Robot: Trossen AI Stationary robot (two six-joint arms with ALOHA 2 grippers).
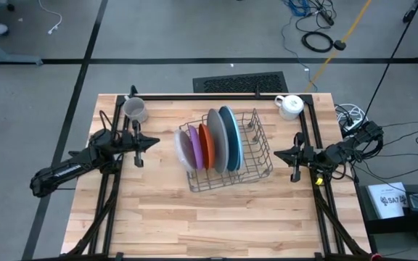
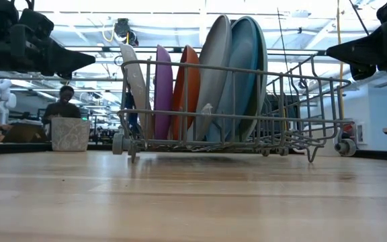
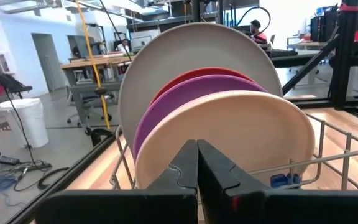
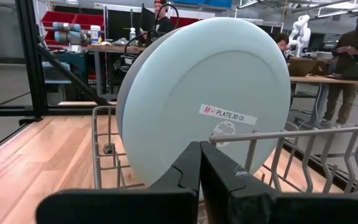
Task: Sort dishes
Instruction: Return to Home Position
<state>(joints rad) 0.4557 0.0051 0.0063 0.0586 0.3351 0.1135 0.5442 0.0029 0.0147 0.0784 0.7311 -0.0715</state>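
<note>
Several round plates stand on edge in a wire dish rack at the table's middle: whitish, purple, orange, grey and blue. In the low view they lean in the rack. My left gripper is shut and empty, left of the rack, facing the whitish plate. My right gripper is shut and empty, right of the rack, facing the light blue plate.
A grey mug stands at the table's far left, a white mug at the far right. Black frame rails run along the table's left and right sides. Bare wood lies in front of the rack.
</note>
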